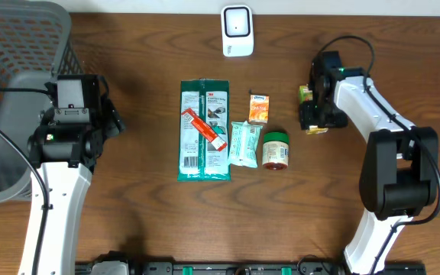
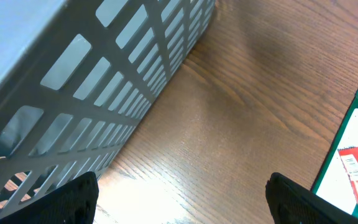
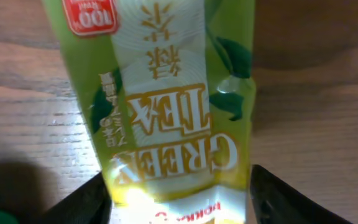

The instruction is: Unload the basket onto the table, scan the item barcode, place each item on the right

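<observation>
A green tea packet point(image 3: 166, 93) with yellow and white print fills the right wrist view, and my right gripper point(image 3: 179, 202) is shut on its lower end, one finger against each side. From overhead this gripper point(image 1: 315, 113) sits at the right of the table, with the packet's ends point(image 1: 305, 93) showing around it. The white barcode scanner point(image 1: 237, 30) stands at the back centre, well to the left of the packet. My left gripper point(image 2: 179, 199) is open over bare wood beside the basket, with nothing between its fingers. No barcode shows on the packet.
A grey mesh basket point(image 1: 21, 46) fills the back left corner. Mid-table lie a green wipes pack point(image 1: 193, 153) with a red bar point(image 1: 204, 128) on it, a teal packet point(image 1: 244, 143), an orange box point(image 1: 259, 108) and a green-lidded jar point(image 1: 275, 149).
</observation>
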Tool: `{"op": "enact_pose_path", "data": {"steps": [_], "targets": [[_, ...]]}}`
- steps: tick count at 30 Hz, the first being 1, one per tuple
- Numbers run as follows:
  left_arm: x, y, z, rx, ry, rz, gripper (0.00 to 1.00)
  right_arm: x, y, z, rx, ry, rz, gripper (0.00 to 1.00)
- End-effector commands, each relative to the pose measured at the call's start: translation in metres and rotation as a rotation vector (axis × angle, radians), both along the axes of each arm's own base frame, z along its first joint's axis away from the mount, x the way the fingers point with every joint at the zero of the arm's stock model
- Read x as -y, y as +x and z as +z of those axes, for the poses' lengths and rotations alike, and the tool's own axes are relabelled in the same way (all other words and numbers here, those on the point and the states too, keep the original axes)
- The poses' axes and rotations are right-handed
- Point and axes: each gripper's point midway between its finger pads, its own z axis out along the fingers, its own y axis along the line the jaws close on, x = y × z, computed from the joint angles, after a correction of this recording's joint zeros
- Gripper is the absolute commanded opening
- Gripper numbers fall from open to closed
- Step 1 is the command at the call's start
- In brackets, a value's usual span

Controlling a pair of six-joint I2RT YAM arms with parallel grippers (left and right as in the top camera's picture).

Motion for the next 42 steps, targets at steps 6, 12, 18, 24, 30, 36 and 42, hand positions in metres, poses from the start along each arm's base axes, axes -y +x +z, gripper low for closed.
{"op": "enact_pose_path", "data": {"steps": [6, 12, 18, 24, 30, 36, 42], "targets": [[-0.004, 0.000, 0.005, 0.008, 0.016, 0.005, 0.87, -0.011, 0.000, 0.007, 0.015, 0.081, 0.004, 0.51], [-0.004, 0.000, 0.005, 0.008, 0.016, 0.005, 0.87, -0.028, 0.001, 0.028, 0.039, 0.314, -0.005, 0.52], [-0.004, 0.000, 0.005, 0.008, 0.016, 0.005, 0.87, -0.025, 0.001, 0.027, 0.054, 0.499, -0.023, 0.51], [-0.004, 0.000, 0.005, 0.008, 0.016, 0.005, 0.87, -0.025, -0.003, 0.023, 0.082, 0.689, -0.053, 0.51], [-0.004, 0.000, 0.005, 0.008, 0.016, 0.005, 0.87, -0.022, -0.011, 0.029, 0.153, 0.925, -0.053, 0.51], [-0.004, 0.000, 0.005, 0.008, 0.016, 0.005, 0.87, 0.016, -0.019, 0.018, 0.179, 0.916, -0.150, 0.50], [-0.004, 0.000, 0.005, 0.008, 0.016, 0.005, 0.87, 0.041, -0.033, -0.013, 0.137, 0.735, -0.188, 0.50]]}}
